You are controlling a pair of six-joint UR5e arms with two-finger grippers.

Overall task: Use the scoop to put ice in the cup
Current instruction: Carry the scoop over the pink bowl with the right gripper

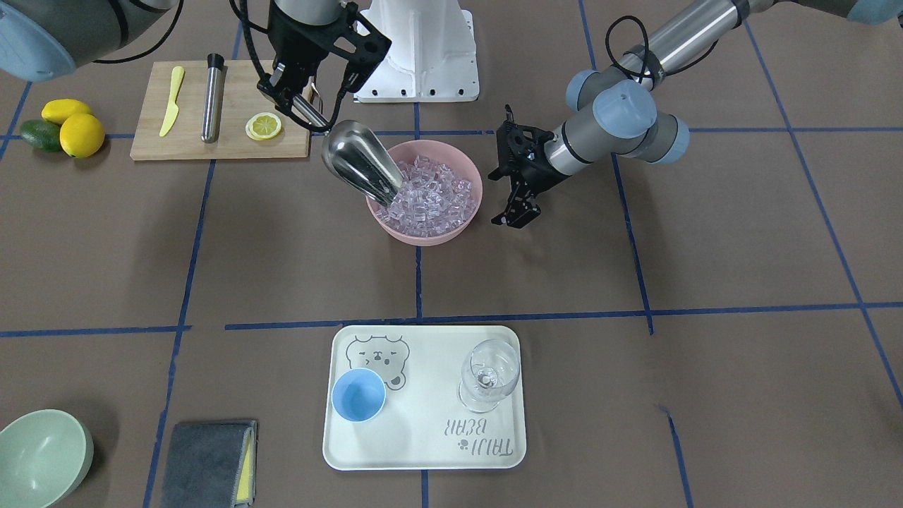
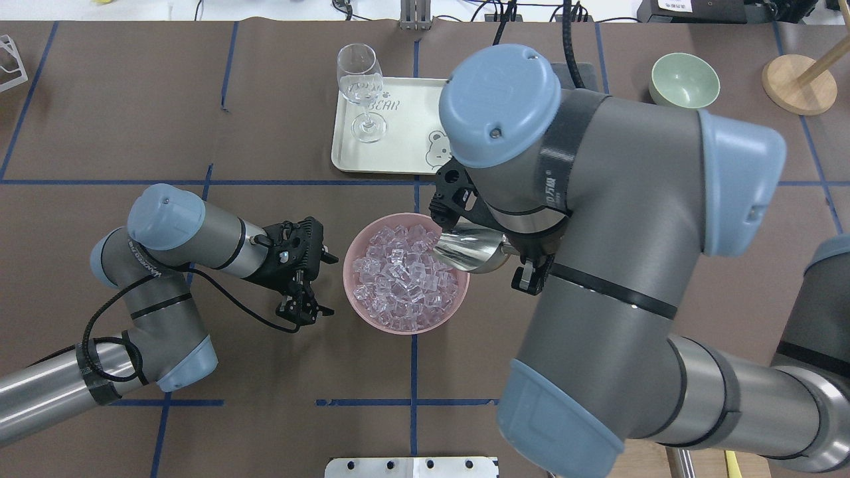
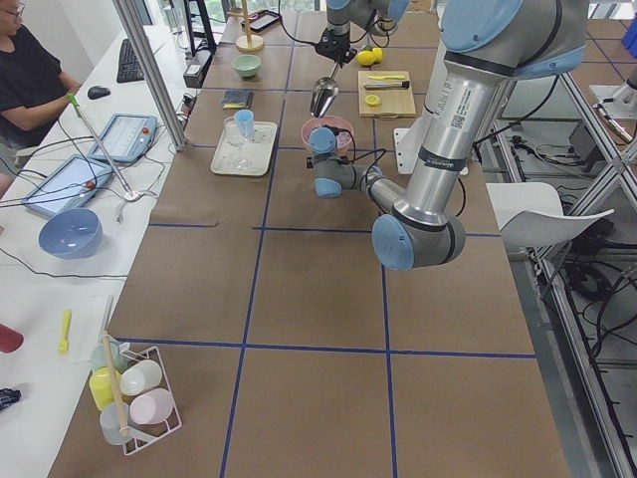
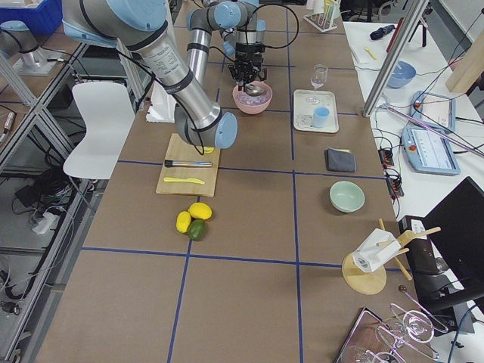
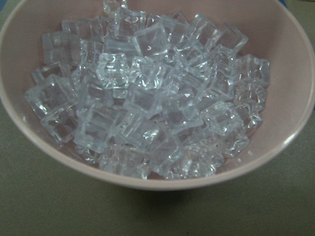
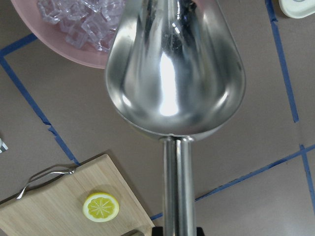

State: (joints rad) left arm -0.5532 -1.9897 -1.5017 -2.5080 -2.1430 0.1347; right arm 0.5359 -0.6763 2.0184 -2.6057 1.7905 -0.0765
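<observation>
The steel scoop (image 1: 358, 164) is tilted mouth-down, its front lip among the ice (image 1: 429, 194) at the pink bowl's (image 1: 423, 236) edge. My right gripper (image 1: 302, 107) is shut on the scoop's rod handle (image 6: 172, 187). From the right wrist view I see the scoop's shiny inside (image 6: 172, 78). My left gripper (image 2: 327, 284) stands open beside the bowl on the other side and holds nothing. The left wrist view looks into the heaped ice (image 5: 147, 98). The light-blue cup (image 1: 358, 395) stands upright on the tray (image 1: 423, 451), apart from both grippers.
A clear wine glass (image 1: 489, 374) shares the tray. A cutting board (image 1: 226, 144) with a yellow knife, a steel cylinder and a lemon slice lies by the right arm. Lemons and an avocado (image 1: 63, 127), a green bowl (image 1: 39, 458) and a grey cloth (image 1: 208, 462) lie around.
</observation>
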